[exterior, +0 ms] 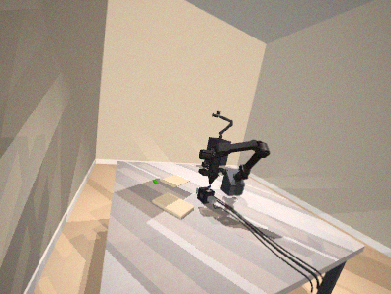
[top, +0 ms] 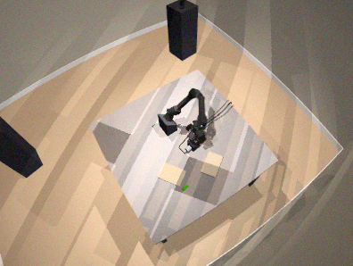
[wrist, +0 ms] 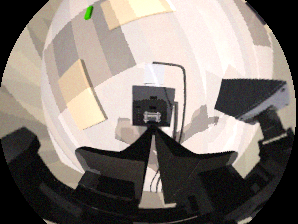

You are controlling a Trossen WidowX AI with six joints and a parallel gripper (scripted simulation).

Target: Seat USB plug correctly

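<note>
The power cube (exterior: 205,195) (wrist: 141,95) is a small dark block on the table; the arm largely covers it in the top view. My gripper (exterior: 210,184) (wrist: 153,130) points down at its top, the fingertips close together and shut on the USB plug. In the wrist view a small pale metallic outline (wrist: 152,118) shows on the cube's top at the fingertips; I cannot tell whether it is plug or socket. The plug's body is mostly hidden by the fingertips, and its way round and depth cannot be told.
A white piece (top: 188,149) (wrist: 155,74) with a thin black cable sits beside the cube. Dark cables (exterior: 257,231) run to the table edge. Two pale flat boards (top: 171,173) (exterior: 173,205) and a green piece (top: 185,187) (wrist: 88,12) lie on the table. The arm's dark base block (top: 168,124) stands nearby.
</note>
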